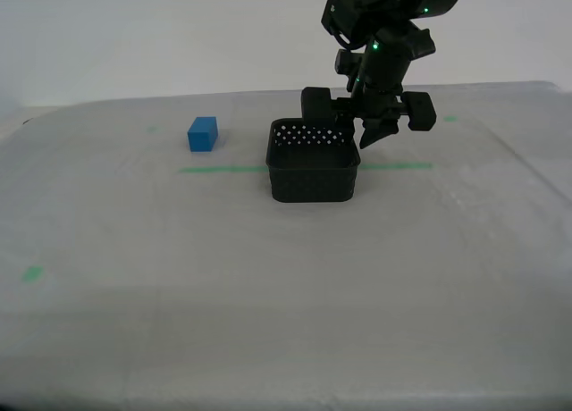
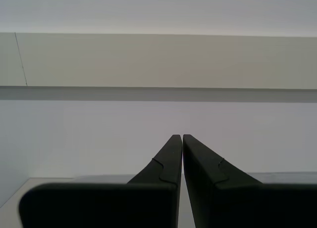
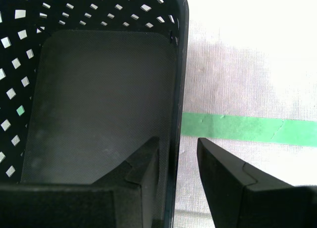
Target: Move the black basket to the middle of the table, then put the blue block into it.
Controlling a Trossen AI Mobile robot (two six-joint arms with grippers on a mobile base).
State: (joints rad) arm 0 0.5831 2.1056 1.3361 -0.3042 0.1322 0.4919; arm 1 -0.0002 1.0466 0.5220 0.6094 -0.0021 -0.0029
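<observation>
The black basket (image 1: pixel 313 174) stands near the middle of the table (image 1: pixel 268 322), on the green tape line (image 1: pixel 223 169). My first gripper (image 1: pixel 362 136) hangs over its far corner on the exterior view's right. In the first wrist view the basket (image 3: pixel 99 104) is empty, and my first gripper (image 3: pixel 177 140) is open, one finger inside the wall and one outside with a small gap. The blue block (image 1: pixel 203 133) lies on the table toward the exterior view's left of the basket, apart from it. My second gripper (image 2: pixel 182 135) is shut on nothing and faces a pale wall.
The green tape line (image 3: pixel 237 128) runs under the basket and out past its wall. Small green tape bits lie at the exterior view's near left (image 1: pixel 32 273) and far right (image 1: pixel 450 119). A white wall rises behind the table's far edge.
</observation>
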